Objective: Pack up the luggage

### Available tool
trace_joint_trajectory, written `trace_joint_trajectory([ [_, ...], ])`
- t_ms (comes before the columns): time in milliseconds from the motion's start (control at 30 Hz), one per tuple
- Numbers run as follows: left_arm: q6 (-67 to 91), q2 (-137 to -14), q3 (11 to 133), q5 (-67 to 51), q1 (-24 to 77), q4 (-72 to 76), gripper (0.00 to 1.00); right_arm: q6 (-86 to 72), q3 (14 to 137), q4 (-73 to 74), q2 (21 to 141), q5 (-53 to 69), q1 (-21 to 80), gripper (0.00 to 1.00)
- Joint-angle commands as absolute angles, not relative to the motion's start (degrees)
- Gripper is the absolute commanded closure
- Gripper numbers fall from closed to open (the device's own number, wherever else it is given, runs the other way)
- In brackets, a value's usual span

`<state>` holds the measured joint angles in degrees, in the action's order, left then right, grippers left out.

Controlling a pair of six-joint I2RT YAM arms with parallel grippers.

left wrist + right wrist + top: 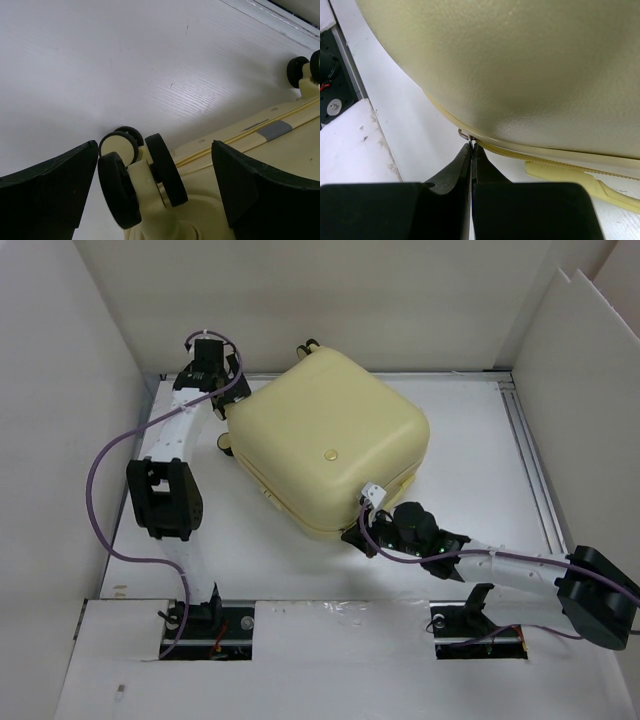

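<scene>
The luggage (325,445), a pale yellow hard-shell case, lies flat and closed in the middle of the table. My left gripper (232,405) stands open at its back-left corner. In the left wrist view the gripper (155,150) straddles a pair of black wheels (120,190) on the case's shell (280,150), and its fingers (55,185) touch nothing. My right gripper (352,537) is at the case's near corner. In the right wrist view it (472,145) is shut on the small metal zipper pull (465,135), just under the shell (520,65) and at the seam.
White walls enclose the table on the left, back and right. A metal rail (530,460) runs along the table's right side. A purple cable (100,490) loops off the left arm. A second wheel pair (300,70) sits further along the case. A yellow tab (570,177) lies under the seam.
</scene>
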<state>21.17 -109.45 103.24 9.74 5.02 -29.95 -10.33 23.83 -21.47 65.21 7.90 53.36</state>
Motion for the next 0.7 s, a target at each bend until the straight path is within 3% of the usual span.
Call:
trace_joint_trajectory([
  [0, 21.8, -110.9, 102.9, 6.1, 5.3, -32.0, 0.08, -10.0, 23.5, -25.2, 64.0, -1.1, 52.3, 1.00],
  [33, 21.8, -110.9, 102.4, 4.6, 5.3, -31.4, 0.14, -10.0, 23.5, -25.2, 63.4, -1.1, 52.3, 1.00],
  [167, 21.1, -112.1, 102.9, 3.3, 5.3, -31.4, 0.68, -10.0, 23.5, -24.1, 62.3, -1.7, 52.3, 1.00],
  [200, 21.1, -112.1, 102.9, 2.5, 5.3, -31.9, 0.91, -10.0, 23.5, -24.1, 62.3, -2.3, 52.3, 1.00],
  [233, 21.1, -112.1, 102.9, 2.5, 5.3, -31.9, 1.00, -10.0, 23.5, -24.1, 61.8, -2.3, 52.3, 1.00],
  [500, 15.0, -112.1, 102.9, 3.4, 5.3, -31.4, 1.00, -11.1, 25.5, -16.5, 60.0, -8.3, 52.3, 1.00],
  [667, 9.2, -113.3, 102.9, 1.1, 5.3, -31.4, 1.00, -13.4, 28.8, 1.2, 53.2, -18.4, 53.5, 1.00],
])
